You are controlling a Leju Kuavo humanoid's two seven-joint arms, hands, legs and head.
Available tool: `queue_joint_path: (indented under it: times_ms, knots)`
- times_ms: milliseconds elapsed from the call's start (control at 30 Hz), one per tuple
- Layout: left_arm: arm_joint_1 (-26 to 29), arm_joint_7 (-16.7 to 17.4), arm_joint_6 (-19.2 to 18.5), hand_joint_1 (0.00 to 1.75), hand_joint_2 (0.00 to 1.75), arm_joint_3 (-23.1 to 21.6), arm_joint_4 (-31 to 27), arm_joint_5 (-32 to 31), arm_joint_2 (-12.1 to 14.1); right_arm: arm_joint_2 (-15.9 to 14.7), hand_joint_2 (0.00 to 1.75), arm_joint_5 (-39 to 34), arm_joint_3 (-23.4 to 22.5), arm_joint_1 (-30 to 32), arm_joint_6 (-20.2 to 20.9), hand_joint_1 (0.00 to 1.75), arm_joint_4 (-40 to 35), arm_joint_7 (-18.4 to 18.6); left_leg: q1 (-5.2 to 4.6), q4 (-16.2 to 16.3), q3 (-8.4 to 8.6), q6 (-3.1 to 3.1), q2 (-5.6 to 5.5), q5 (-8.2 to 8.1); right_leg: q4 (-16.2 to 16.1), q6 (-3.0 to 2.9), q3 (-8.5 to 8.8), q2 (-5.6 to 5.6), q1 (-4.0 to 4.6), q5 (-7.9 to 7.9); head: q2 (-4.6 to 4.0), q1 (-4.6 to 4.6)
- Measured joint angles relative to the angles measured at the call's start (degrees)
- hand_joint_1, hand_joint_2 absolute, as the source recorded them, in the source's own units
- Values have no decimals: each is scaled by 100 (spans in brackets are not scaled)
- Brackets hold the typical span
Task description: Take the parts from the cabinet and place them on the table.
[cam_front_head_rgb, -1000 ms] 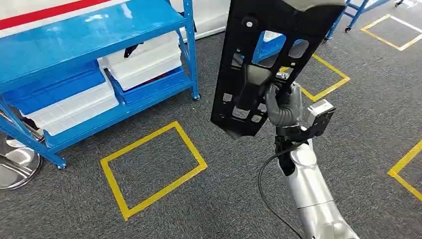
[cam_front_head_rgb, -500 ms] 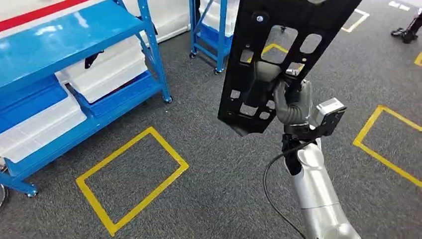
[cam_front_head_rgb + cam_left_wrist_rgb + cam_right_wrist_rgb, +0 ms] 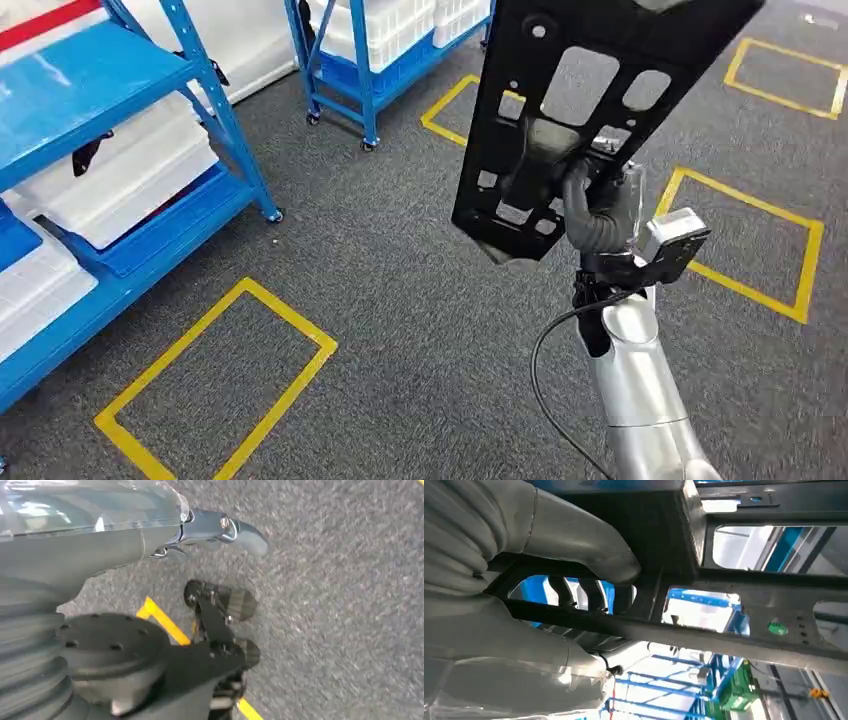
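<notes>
A long black panel part with several cut-outs stands tilted upright in front of me, its top end past the picture's top edge. My right hand grips it through a cut-out near its lower end, with the silver forearm rising from below. In the right wrist view the grey thumb presses on the black frame and dark fingers curl through an opening. My left hand hangs over the carpet, thumb stretched out, with nothing in it. The blue cabinet stands at the far left.
White bins sit on the cabinet's lower shelves. A second blue rack with white bins stands at the back. Yellow taped squares mark the grey carpet.
The whole view has swung right: the cabinet slid toward the left edge and a second rack came into sight. The black part stays in my right hand's grip.
</notes>
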Motion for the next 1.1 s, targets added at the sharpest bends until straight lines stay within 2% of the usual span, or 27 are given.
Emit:
queue_joint_path:
  times_ms: [33,67,100,133,167,233,267,300,333,367,400,433,467,567,600,633,667,733,767,800,833,867,900,933,1000,1067,1100]
  knots:
    - [14,0,0,0,175,-2,2,15,2,2,175,-13,-13,32,-4,175,-46,0,-9,-4,2,26,53,10,-19,39,-6,57,-22,23,0,0]
    - [31,-2,0,0,175,0,0,40,0,2,175,-26,-33,38,-9,175,-82,-4,36,-66,19,83,139,51,-21,75,-20,113,-4,32,2,0]
    - [39,-2,11,0,175,0,6,74,15,2,175,-26,-55,53,-9,175,-107,-13,36,-112,51,123,225,79,52,85,-42,-100,-2,-29,2,2]
    - [58,-9,7,0,175,0,7,72,26,2,175,-29,-61,33,-9,175,-134,-11,32,-145,65,174,287,91,309,112,-169,-402,13,-223,0,9]
    - [85,-11,7,0,175,0,7,74,26,7,175,-29,-61,21,-9,175,-145,-15,15,-147,66,175,362,92,758,147,-380,-549,-4,-455,0,9]
    - [131,-11,7,0,175,0,11,74,28,24,175,-13,-61,52,-4,175,-143,-15,-3,-143,66,185,505,79,1591,188,-782,-657,-29,-771,0,6]
    - [145,-11,7,0,175,0,15,74,31,24,175,-11,-61,65,-4,175,-143,-13,-4,-141,67,184,572,71,1752,197,-868,-667,-41,-766,0,6]
    - [150,-11,7,0,175,0,15,74,31,24,175,-11,-61,73,-4,175,-143,-13,-4,-140,75,176,644,60,1578,201,-783,-675,-52,-612,0,6]
    - [150,-11,7,0,175,0,15,74,31,24,175,-11,-61,72,-2,175,-143,-13,-5,-139,89,162,704,47,1192,195,-570,-702,-53,-395,0,6]
    - [149,-11,7,0,175,0,15,74,31,24,175,-11,-64,70,0,175,-145,-13,-5,-139,117,145,760,26,623,176,-252,-784,-48,-142,0,6]
    - [150,-11,7,0,175,0,15,74,31,24,175,-11,-66,68,0,175,-145,-13,-10,-140,148,118,809,1,94,143,48,-989,-27,29,0,6]
    - [153,-11,7,0,175,0,15,74,31,24,175,-9,-66,58,2,175,-145,-13,-48,-133,148,83,850,-21,-42,123,111,-1139,60,-83,0,9]
    - [156,-9,13,0,175,0,15,74,31,39,175,-5,-66,58,11,175,-145,-18,-58,-127,149,50,900,-35,-56,64,85,-1046,69,-46,0,4]
    - [151,-6,42,0,175,0,15,74,24,46,175,15,-99,55,39,175,-138,-15,-60,-157,200,-51,1067,-59,-80,-21,60,-865,92,-45,0,6]
    - [147,-6,50,0,175,0,15,79,26,55,175,24,-107,57,48,175,-136,-15,-19,-100,179,-78,960,-132,-132,-71,110,-813,26,-17,0,4]
    - [150,-9,57,0,175,0,15,87,26,57,175,35,-107,26,55,175,-134,-22,-19,114,102,-75,730,-283,-147,-119,117,-770,29,-11,0,6]
    - [161,-9,77,0,175,0,15,113,26,83,175,57,-107,4,55,175,-118,-28,-16,565,-107,-72,565,-527,-146,-141,115,-717,35,-14,0,4]
    - [182,-9,114,0,175,0,20,140,26,109,175,282,-107,6,-99,175,-73,-83,-20,1509,-576,-82,463,-903,-141,-158,115,-575,50,-22,0,4]
    - [190,-11,120,0,175,0,20,164,26,111,175,668,-107,9,-327,175,-47,-116,-20,1753,-719,-82,460,-913,-130,-158,116,-501,55,-22,0,4]
    - [201,-11,127,0,175,2,22,175,26,111,175,1084,-105,8,-635,175,-29,-129,-20,1690,-721,-76,458,-786,-119,-158,118,-426,55,-23,0,4]
    - [207,-13,131,0,175,2,22,181,24,111,175,1751,-99,8,-1031,175,-11,-118,-17,1365,-606,-67,450,-543,-102,-155,117,-343,52,-26,0,4]
    - [206,-17,138,0,175,2,22,186,24,111,175,2525,-74,-6,-1429,175,8,14,-11,851,-394,-56,414,-238,-78,-142,119,-263,49,-37,0,4]
    - [205,-20,146,0,175,2,22,186,26,109,175,3415,-26,-42,-1791,175,37,241,2,352,-183,-42,276,24,-46,-124,114,-196,42,-55,0,4]
    - [219,-17,153,0,175,2,31,190,26,103,175,4549,58,-127,-2121,175,130,532,15,104,-80,-17,-43,-1,-11,-100,79,-127,42,-67,0,6]
    - [211,-9,162,0,175,5,37,201,24,92,175,6354,254,-359,-2348,175,387,1121,16,10,-54,-3,13,0,9,-13,-3,25,14,-35,2,4]
    - [177,6,181,0,175,5,37,240,24,-27,175,7803,439,-573,-2433,175,794,1669,-31,0,-40,77,120,30,-41,89,-12,156,-10,16,0,4]
    - [168,20,197,0,175,5,37,251,9,-94,175,8215,496,-702,-2488,175,1019,1894,36,-75,-18,147,191,86,-26,118,-31,141,-16,5,0,4]
